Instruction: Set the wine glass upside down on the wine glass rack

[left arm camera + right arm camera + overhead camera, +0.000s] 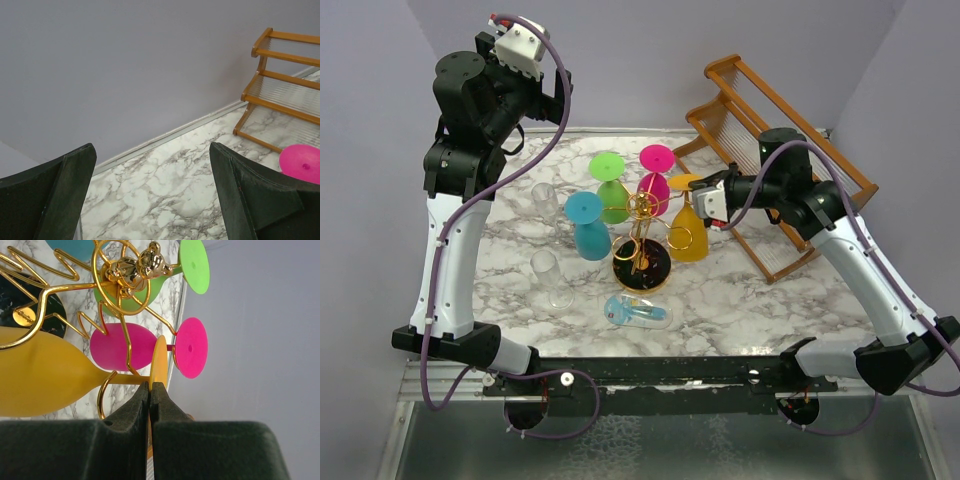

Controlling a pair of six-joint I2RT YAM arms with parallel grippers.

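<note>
Right gripper (150, 390): jaws pressed narrow, pinching the thin foot (159, 360) of the yellow wine glass (45, 372) edge-on. Glass is inverted, bowl down and foot up, at the right-hand side of the gold rack (655, 270). Its stem crosses a wire ring (101, 395) of the rack. Likely reason for the grip: holding by the foot keeps the fingers above the ring, so the stem can slide in and the foot can catch on the wire.

Left gripper (152, 165): jaws spread wide, nothing between them. It is raised high at the back left, well apart from the rack, probably parked out of the way.

Pink glass (117, 347), green glass (612, 200) and teal glass (590, 238) hang inverted on other arms.

Not resolved:
- Whether the stem is fully seated in the ring or only beside its opening.
- Whether the foot bears on the wire; the finger pads cover its near edge.
- Yellow bowl is cut off at the left edge of the right wrist view.
- Left wrist view shows no part of the yellow glass.
</note>
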